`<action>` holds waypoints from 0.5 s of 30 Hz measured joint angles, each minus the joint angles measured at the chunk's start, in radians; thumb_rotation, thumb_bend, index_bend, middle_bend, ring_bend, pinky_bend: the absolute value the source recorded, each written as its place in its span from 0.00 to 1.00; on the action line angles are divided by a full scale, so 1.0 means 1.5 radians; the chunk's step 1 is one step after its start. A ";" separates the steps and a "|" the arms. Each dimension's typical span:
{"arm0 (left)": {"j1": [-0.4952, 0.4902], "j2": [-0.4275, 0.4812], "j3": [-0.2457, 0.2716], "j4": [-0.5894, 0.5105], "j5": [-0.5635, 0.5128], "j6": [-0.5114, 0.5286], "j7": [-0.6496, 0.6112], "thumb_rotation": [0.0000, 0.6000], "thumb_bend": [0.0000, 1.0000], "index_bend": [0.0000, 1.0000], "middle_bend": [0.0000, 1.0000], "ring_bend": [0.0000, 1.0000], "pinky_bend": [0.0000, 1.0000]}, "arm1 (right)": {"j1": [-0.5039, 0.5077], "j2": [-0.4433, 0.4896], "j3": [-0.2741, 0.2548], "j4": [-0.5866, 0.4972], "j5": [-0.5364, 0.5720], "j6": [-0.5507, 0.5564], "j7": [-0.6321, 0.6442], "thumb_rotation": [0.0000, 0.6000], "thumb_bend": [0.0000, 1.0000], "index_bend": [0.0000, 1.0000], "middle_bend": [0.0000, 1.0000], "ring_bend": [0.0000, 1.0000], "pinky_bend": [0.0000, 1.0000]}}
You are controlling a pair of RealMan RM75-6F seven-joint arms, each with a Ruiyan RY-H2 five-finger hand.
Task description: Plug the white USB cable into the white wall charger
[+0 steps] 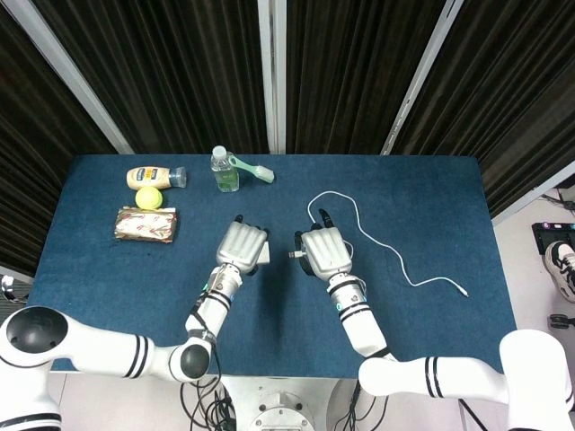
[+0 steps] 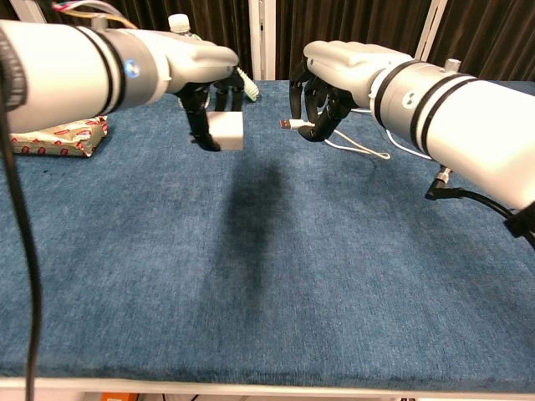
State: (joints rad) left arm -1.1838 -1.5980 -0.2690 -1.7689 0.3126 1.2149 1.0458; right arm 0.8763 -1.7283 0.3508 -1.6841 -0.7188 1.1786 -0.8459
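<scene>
The left hand (image 2: 205,79) grips the white charger (image 2: 226,130) from above, its dark fingers curled around the block, which hangs clear of the blue counter (image 2: 267,276) with a shadow beneath it. In the head view the same hand (image 1: 243,247) sits just left of the counter's middle, with the charger (image 1: 267,255) showing at its right edge.

The right hand (image 2: 334,75) pinches the plug end of the white cable (image 2: 294,125) between its fingertips, the metal tip pointing toward the charger. Plug and charger are near each other at about the same height but apart, with a gap between them. From above, the right hand (image 1: 325,253) lies just beside the left, and the cable (image 1: 395,265) loops behind it, then trails across the counter to its free end near the right side.

At the far left of the counter lie a yellow squeeze bottle (image 1: 153,176), a yellow ball (image 1: 147,197) and a wrapped snack packet (image 1: 145,224). Nearer the back middle stands a small clear bottle (image 1: 224,171) with a green toothbrush (image 1: 252,169) just beside it.
</scene>
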 measured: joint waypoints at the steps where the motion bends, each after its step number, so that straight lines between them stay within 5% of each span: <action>1: -0.002 -0.001 -0.003 0.000 -0.004 0.001 0.000 1.00 0.24 0.48 0.51 0.42 0.20 | 0.004 -0.003 0.001 0.003 0.003 0.004 -0.001 1.00 0.55 0.70 0.56 0.32 0.01; 15: -0.024 0.000 -0.028 -0.011 -0.047 -0.009 -0.019 1.00 0.23 0.48 0.51 0.42 0.20 | 0.016 -0.021 -0.009 0.021 0.009 0.017 0.026 1.00 0.56 0.71 0.56 0.33 0.01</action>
State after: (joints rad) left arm -1.2198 -1.5978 -0.3111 -1.7853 0.2426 1.2009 1.0170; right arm 0.9005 -1.7603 0.3371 -1.6521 -0.7052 1.2047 -0.8075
